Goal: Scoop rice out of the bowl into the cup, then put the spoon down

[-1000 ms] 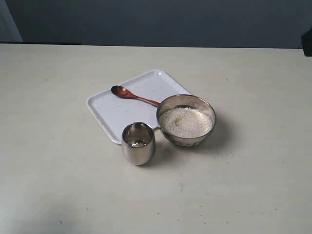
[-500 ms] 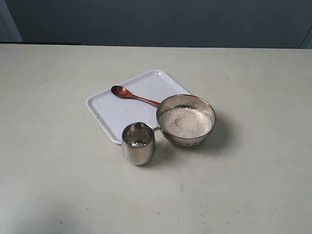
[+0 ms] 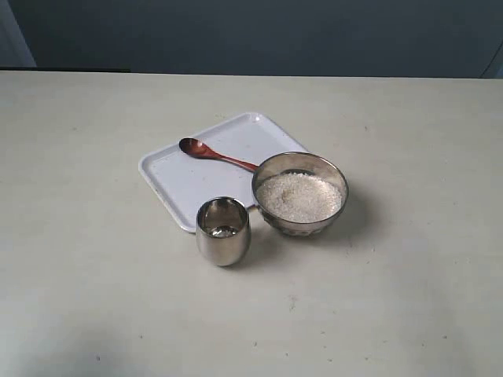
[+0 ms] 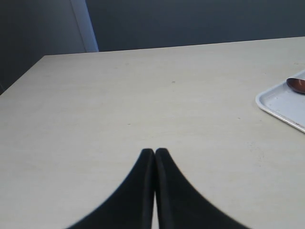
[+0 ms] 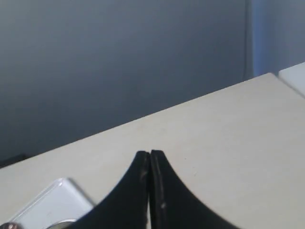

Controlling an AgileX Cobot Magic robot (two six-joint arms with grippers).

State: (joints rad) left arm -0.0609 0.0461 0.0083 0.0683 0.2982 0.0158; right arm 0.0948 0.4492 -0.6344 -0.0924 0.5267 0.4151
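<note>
A steel bowl holding white rice sits mid-table. The small steel cup stands just to its front left, with a few grains at its bottom. The reddish-brown wooden spoon lies on a white tray, its handle end hidden behind the bowl's rim. Neither arm shows in the exterior view. My left gripper is shut and empty above bare table, with the tray's corner and the spoon's tip off to one side. My right gripper is shut and empty too, over bare table.
The cream table stretches wide on every side of the tray. A dark wall runs behind its far edge. In the right wrist view a corner of the tray shows beside the fingers.
A dark shape at the exterior view's right edge one second ago has left the picture. Bowl, cup, spoon and tray have not moved.
</note>
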